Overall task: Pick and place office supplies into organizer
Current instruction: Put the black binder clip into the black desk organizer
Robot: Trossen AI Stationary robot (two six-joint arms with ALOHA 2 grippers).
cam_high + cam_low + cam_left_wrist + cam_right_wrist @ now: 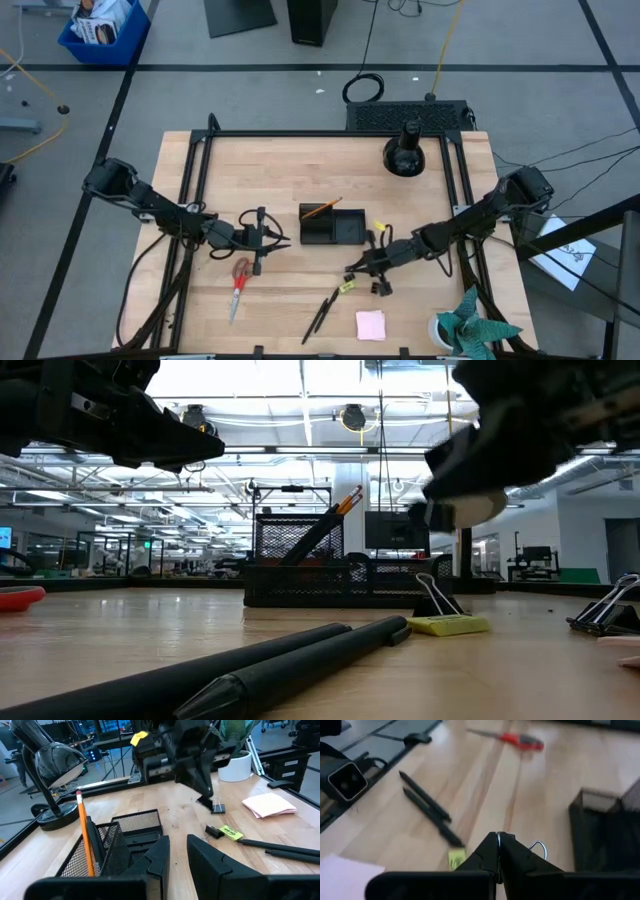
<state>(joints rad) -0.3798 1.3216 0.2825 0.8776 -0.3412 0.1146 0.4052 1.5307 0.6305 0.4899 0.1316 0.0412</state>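
The right gripper hung low over the table just right of the black pens, its fingers pressed together — I could see no gap between the tips in its wrist view, and a black binder clip pinched there by its wire handle. A black binder clip with a yellow tag lay on the wood right under those tips. Another black binder clip sat near the pink sticky-note pad.

The organizer stood at the middle of the table, an orange pencil leaning out of its left compartment. The left gripper hovered just left of it, fingers a little apart and holding nothing that I could make out. The red-handled scissors lay on the wood near that arm — well apart from the tray.
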